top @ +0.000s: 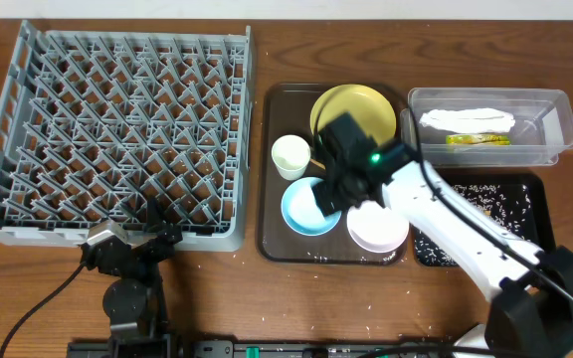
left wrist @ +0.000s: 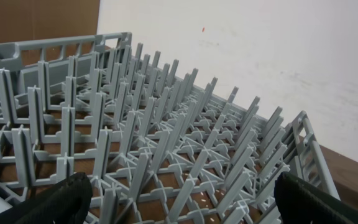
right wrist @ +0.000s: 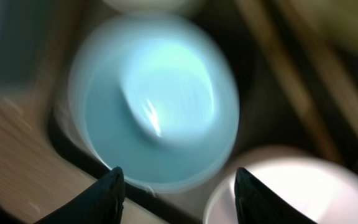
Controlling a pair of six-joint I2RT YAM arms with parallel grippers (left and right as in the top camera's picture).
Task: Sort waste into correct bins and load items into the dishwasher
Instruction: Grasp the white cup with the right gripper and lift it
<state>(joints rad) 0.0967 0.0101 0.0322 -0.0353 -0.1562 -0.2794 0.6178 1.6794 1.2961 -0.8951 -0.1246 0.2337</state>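
The grey dish rack [top: 117, 129] fills the left of the table. On the dark brown tray [top: 271, 214] sit the yellow plate [top: 361, 104], the small white cup [top: 290, 156], the light blue bowl [top: 301, 211] and the white bowl [top: 378, 229]. My right gripper [top: 332, 195] is open and empty, just above the blue bowl [right wrist: 154, 102], with the white bowl [right wrist: 291, 193] beside it. The chopsticks [right wrist: 291, 81] show blurred in the right wrist view. My left gripper [top: 135, 242] is open and empty at the rack's front edge [left wrist: 166, 124].
The clear tub [top: 557, 124] at the back right holds the white tissue [top: 466, 119] and the snack wrapper [top: 477, 140]. The black tray [top: 537, 187] in front of it holds rice crumbs [top: 495, 204]. A few crumbs lie on the table by the brown tray.
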